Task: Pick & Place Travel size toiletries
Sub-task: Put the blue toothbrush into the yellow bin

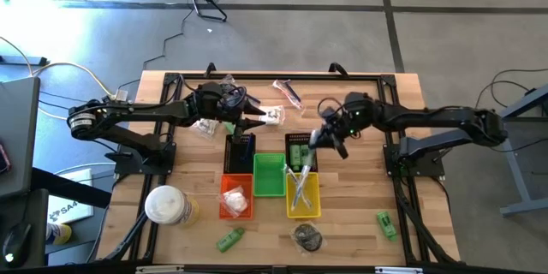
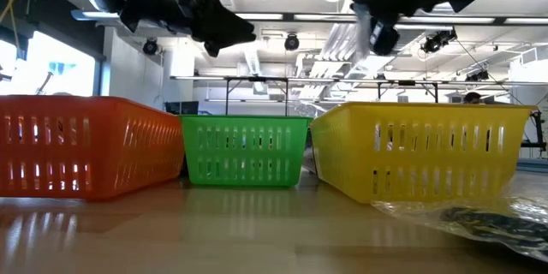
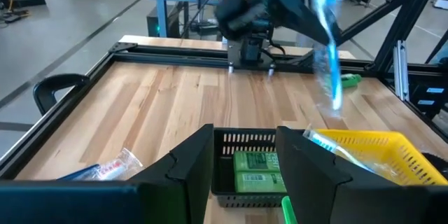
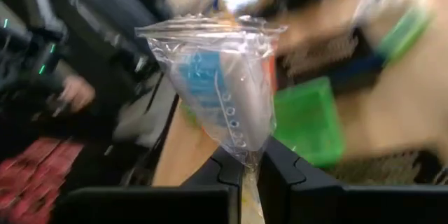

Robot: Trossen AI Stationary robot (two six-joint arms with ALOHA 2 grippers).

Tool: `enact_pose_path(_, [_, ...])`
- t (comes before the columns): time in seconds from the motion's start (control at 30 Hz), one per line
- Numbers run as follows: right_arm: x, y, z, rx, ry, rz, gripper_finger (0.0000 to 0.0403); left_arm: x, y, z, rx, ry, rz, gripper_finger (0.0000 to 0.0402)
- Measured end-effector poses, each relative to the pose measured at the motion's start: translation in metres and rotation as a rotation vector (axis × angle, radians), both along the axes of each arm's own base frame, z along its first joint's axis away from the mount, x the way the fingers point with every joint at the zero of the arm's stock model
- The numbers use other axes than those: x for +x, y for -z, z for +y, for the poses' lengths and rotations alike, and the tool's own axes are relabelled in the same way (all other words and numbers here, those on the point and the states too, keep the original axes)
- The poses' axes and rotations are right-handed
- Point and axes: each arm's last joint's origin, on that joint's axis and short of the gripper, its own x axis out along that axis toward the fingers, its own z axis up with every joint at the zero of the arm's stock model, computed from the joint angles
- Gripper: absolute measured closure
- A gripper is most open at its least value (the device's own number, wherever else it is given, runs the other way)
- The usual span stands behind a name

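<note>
My right gripper (image 4: 248,171) hovers over the black basket (image 1: 300,151) that has green toiletries (image 3: 253,170) in it. It is shut on a clear-wrapped toiletry with a blue and white piece inside (image 4: 218,87). My left gripper (image 3: 245,175) stands open with nothing between its fingers, above the other black basket (image 1: 242,150). More wrapped toiletries lie on the far part of the table (image 1: 287,92), (image 1: 272,116), and green ones near the front edge (image 1: 229,240), (image 1: 385,223). My right gripper pinches the clear wrapper by one narrow end (image 4: 246,155) between its two fingers. The rest of the wrapper fans out beyond the fingertips. Seen from the left wrist, the wrapper (image 3: 329,56) hangs below the gripper, clear of the table and baskets.
Orange (image 1: 235,197), green (image 1: 268,174) and yellow (image 1: 302,193) baskets stand in a row toward the near edge. A round white-and-yellow container (image 1: 167,205) stands at the near left. A dark piece in a clear wrapper (image 1: 308,237) lies by the front edge.
</note>
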Motion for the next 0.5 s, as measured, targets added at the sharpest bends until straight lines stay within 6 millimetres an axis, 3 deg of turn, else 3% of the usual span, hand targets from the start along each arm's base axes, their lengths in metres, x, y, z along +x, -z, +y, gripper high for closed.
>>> enact_pose_path(0.23, [0.008, 0.017, 0.027, 0.019, -0.053, 0.129, 0.0389, 0.0, 0.0, 0.0, -0.001, -0.001, 0.003, 0.025])
enact_pose_path(0.5, [0.018, 0.024, 0.058, -0.005, -0.031, 0.144, 0.0388, 0.0, 0.001, 0.0, -0.004, -0.002, 0.011, 0.025])
